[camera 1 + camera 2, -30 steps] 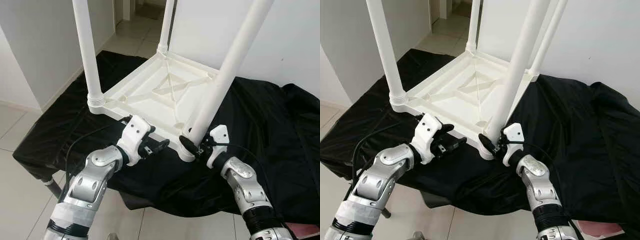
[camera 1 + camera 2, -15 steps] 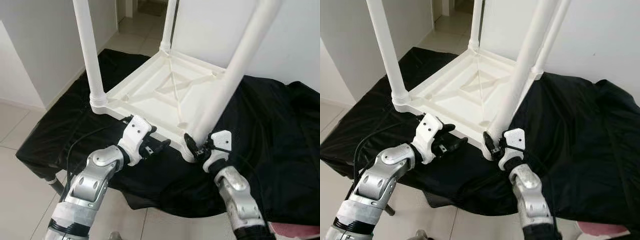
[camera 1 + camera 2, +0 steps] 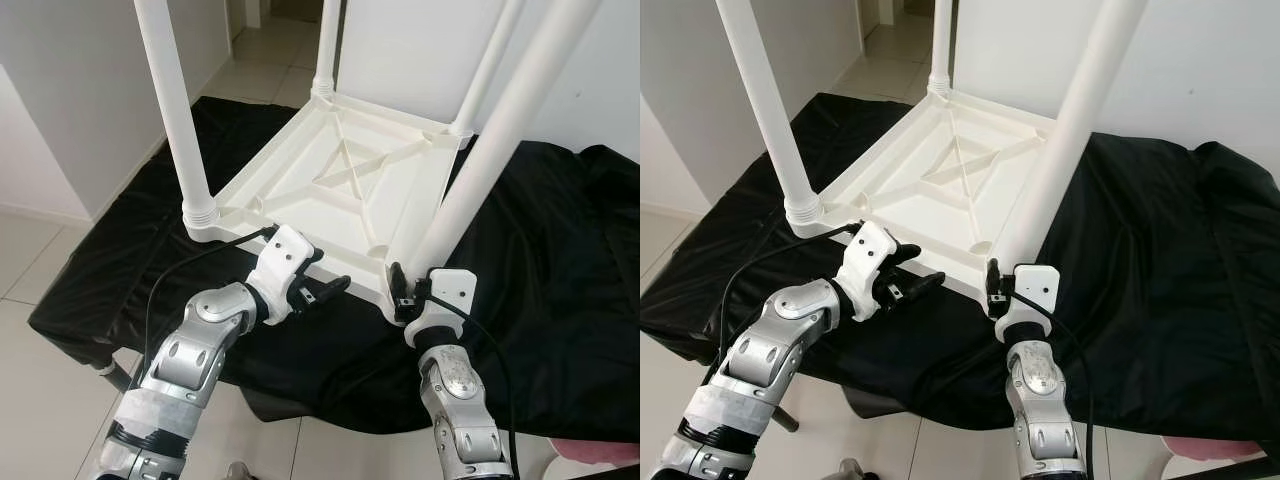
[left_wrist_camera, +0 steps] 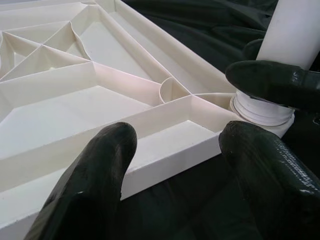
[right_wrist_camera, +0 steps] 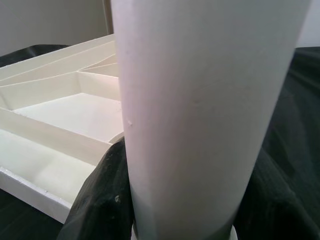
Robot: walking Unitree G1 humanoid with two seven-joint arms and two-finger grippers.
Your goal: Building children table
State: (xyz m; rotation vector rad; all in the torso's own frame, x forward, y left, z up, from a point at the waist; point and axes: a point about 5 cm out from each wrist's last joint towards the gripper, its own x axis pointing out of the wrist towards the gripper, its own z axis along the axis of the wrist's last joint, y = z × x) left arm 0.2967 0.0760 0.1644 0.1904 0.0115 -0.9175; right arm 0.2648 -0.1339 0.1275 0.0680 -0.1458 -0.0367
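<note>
White children's table [image 3: 340, 190] lies upside down on a worktop [image 3: 110, 270] draped in black cloth [image 3: 560, 290], legs pointing up. Far-left leg [image 3: 170, 110] seated in its corner socket, two rear legs [image 3: 328, 45] also standing in their corners.

Step in hand, as I read it: fitting the last, near-right leg [image 3: 480, 170] into the front corner socket — probably seating or twisting it home.

Left end effector [image 3: 318, 292] sits at the table's front rim, near the middle of the near edge. Left wrist view shows its fingers [image 4: 95, 170] spread apart, one on each side of the white rim [image 4: 165, 160], not clearly pinching anything; looks like it is bracing or about to steady the tabletop. Contact with the rim can't be confirmed.

Right end effector [image 3: 405, 295] is at the base of the near-right leg, right above the ribbed collar [image 4: 260, 110]. Right wrist view: black fingers [image 5: 100, 205] wrapped on both sides of the white tube [image 5: 200, 115] — clamped on the leg low down. Leg tilts slightly away from the robot, not clearly plumb with the others.

Next move likely calls for pressing or turning the leg down into the socket while the left side holds the tabletop from sliding on the cloth. Risk: slick cloth lets the tabletop shift, or the leg goes in crooked.
</note>
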